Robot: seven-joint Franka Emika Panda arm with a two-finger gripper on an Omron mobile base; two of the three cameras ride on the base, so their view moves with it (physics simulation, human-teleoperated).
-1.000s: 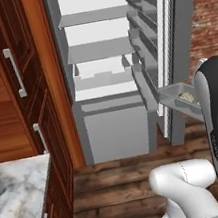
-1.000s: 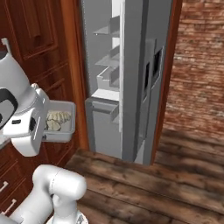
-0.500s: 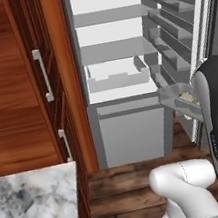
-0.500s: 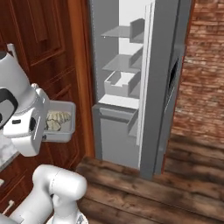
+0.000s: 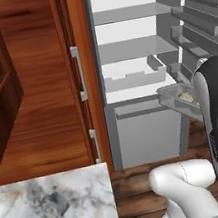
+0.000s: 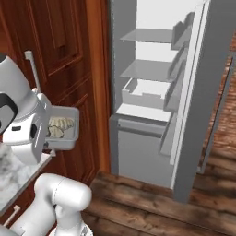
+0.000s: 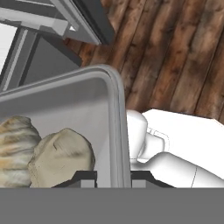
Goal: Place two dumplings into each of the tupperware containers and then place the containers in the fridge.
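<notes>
A grey translucent tupperware container [image 7: 114, 109] hangs in the air in front of the open fridge [image 5: 135, 76], with my gripper [image 7: 113, 178] shut on its rim wall. Two pale crimped dumplings [image 7: 61, 156] lie side by side inside it. In the left base view the container [image 5: 176, 97] juts out from behind my arm at the height of the fridge's lower shelf. From the right base view the container [image 6: 64, 130] with its dumplings [image 6: 60, 126] sits to the left of the fridge [image 6: 147, 99], before the wooden cabinet.
Reddish wooden cabinet panels [image 5: 42, 92] with handles stand left of the fridge. A marble counter corner [image 5: 53, 212] lies at the lower left. The fridge door [image 6: 198, 97] with its racks stands open on the right. Plank floor [image 6: 138, 203] runs below.
The whole picture has shifted: the base has moved, and the fridge now looks larger and closer. The container stays in my grip, unchanged relative to the hand.
</notes>
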